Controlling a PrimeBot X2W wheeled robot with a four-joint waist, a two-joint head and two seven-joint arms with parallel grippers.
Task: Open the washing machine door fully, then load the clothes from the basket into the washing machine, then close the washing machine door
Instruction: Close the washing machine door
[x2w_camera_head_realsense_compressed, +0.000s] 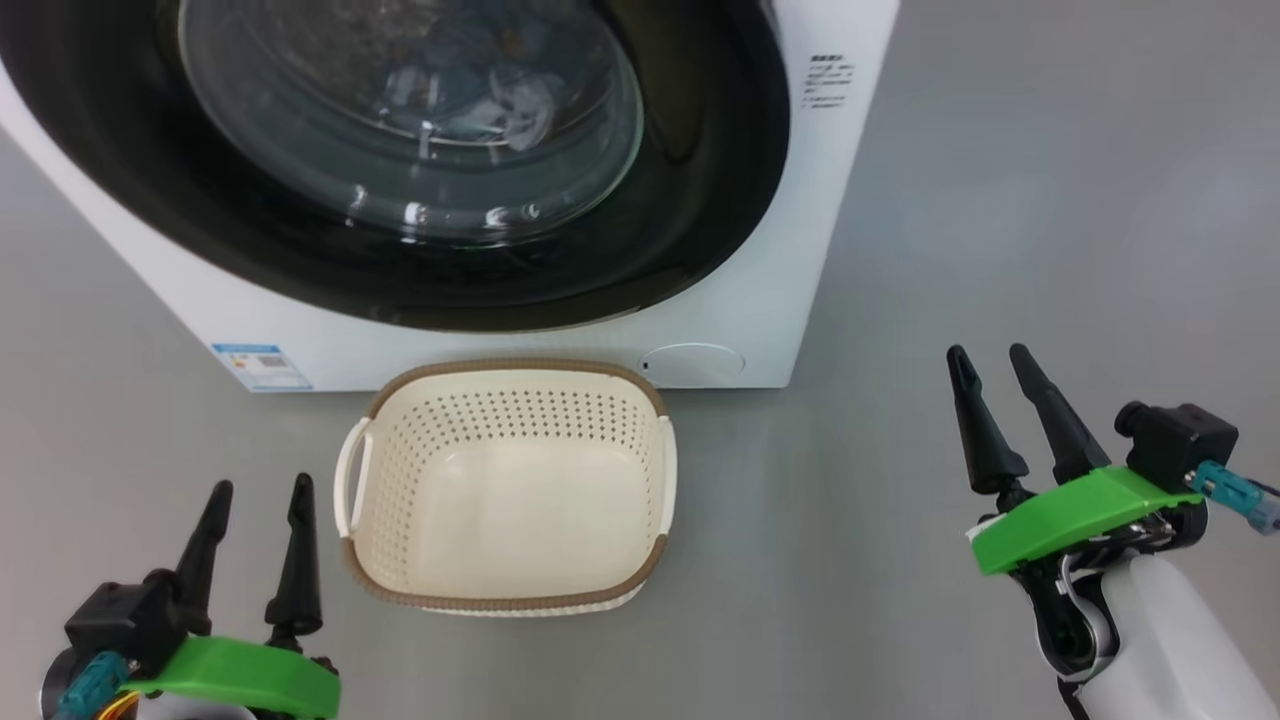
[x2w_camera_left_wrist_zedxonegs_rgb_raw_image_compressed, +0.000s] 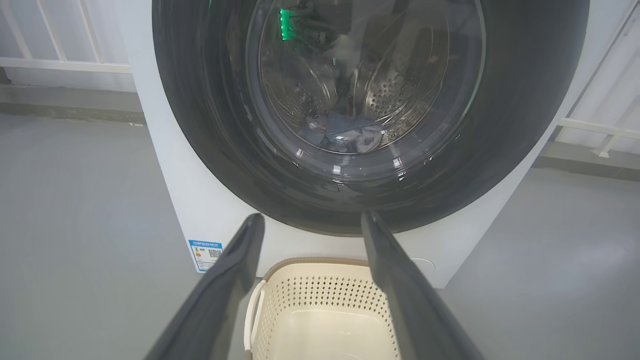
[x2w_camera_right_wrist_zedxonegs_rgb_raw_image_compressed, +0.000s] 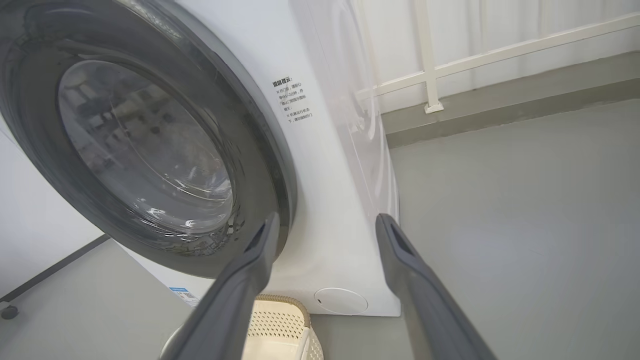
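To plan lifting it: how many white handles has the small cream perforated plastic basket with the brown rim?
2. One white handle is on the left side of the cream plastic basket, the other white handle on its right side. None seems hidden.

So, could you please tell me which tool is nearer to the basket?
Left. The left tool sits just left of the basket; the right tool is much farther off, to its right.

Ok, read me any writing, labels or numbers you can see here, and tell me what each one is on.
"温馨提示", as best it reads: heading of the black print on the washing machine front, right of the door.
Lines under that heading: too small to read.
Blue sticker, low on the front near the basket: too small to read.
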